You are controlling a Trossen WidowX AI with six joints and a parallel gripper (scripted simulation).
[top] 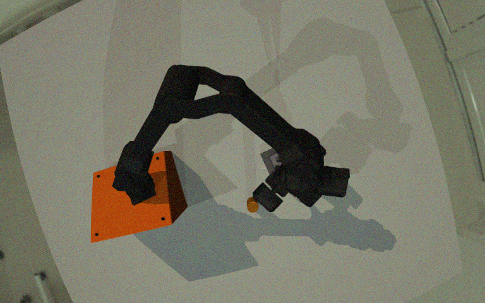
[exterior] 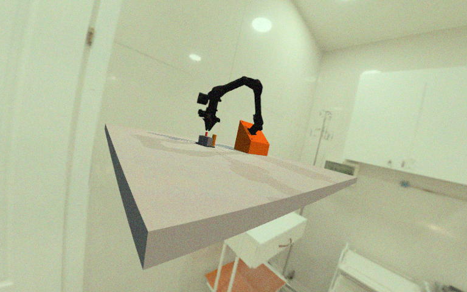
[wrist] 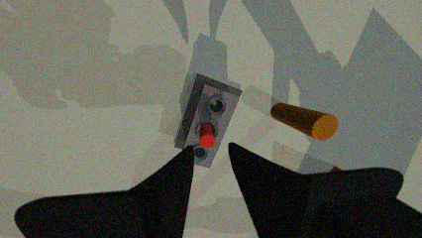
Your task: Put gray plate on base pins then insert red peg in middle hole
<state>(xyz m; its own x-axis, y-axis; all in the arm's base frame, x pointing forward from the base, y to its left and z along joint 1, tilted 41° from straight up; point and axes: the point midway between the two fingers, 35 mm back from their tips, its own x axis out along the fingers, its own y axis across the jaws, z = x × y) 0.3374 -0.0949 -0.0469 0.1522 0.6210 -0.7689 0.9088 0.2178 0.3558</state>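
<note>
- Your pincer (exterior: 207,130) (wrist: 211,149) is partly open and grips nothing; from above, the arm hides its tips.
- You have the red peg (exterior: 206,134) (wrist: 207,137) upright in the middle hole of the gray plate (top: 273,160) (exterior: 203,140) (wrist: 222,118), its top standing proud.
- In the top view, that plate sits slightly nearer the counter's (top: 50,112) (exterior: 250,216) (wrist: 59,131) right edge than its left; in the exterior view, it is nearer the far-left corner than the front one.
- The plate looks seated flat on its base (top: 265,154) (wrist: 189,111), as far as you can judge.
- The relation to watch: the peg lies just past the fingertips, its long axis running roughly along the pincer's approach.
- Your next move is probably straight up along that axis; drifting sideways could catch the peg or knock the orange post (top: 252,205) (exterior: 213,140) (wrist: 317,124) beside the plate.
</note>
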